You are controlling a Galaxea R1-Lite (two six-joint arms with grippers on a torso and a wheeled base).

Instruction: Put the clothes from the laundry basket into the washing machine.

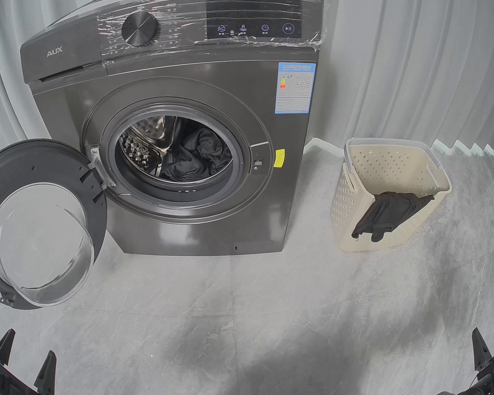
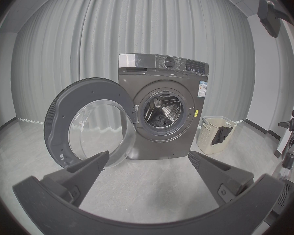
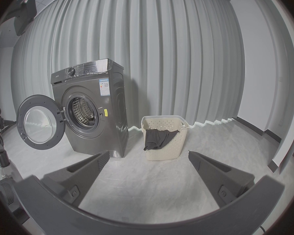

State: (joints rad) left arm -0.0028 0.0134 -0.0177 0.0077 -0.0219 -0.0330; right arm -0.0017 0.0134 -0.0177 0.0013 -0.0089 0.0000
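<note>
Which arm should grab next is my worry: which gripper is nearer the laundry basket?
Right. The right gripper is low on the same side as the laundry basket, which stands ahead of it. The left gripper is on the far side, before the open door.

Perforated, seemingly plastic laundry basket (image 1: 362, 185)

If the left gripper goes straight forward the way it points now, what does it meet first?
Probably the washing machine, at the front around its opening, beside the hinge of the open door. The floor between looks free. The left gripper is open; depth is hard to judge.
</note>
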